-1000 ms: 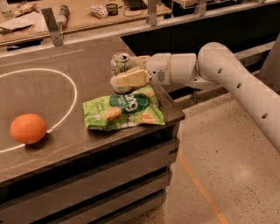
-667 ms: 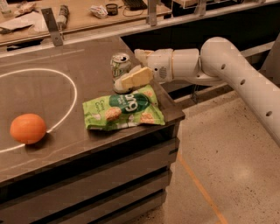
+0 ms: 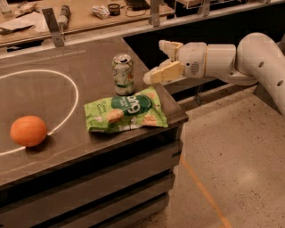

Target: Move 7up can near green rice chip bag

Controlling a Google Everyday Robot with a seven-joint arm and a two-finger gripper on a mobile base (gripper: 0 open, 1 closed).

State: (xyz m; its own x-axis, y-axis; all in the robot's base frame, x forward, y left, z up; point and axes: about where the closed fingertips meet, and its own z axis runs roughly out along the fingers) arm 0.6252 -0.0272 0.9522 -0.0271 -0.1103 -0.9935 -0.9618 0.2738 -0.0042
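The 7up can (image 3: pixel 123 74) stands upright on the dark table, just behind the green rice chip bag (image 3: pixel 128 113), which lies flat near the table's right front edge. The can's base nearly touches the bag's back edge. My gripper (image 3: pixel 159 61) is to the right of the can, beyond the table's right edge, open and empty. One finger (image 3: pixel 164 73) points toward the can, the other (image 3: pixel 169 46) sits higher and farther back. A gap lies between the gripper and the can.
An orange fruit (image 3: pixel 28 131) sits at the left, on a white circle line (image 3: pixel 71 107) painted on the table (image 3: pixel 67 151). A shelf with small clutter (image 3: pixel 102 11) runs along the back. The floor lies to the right.
My gripper has moved away from the can and drawn back to the right, off the table's edge. The can now stands alone behind the bag.
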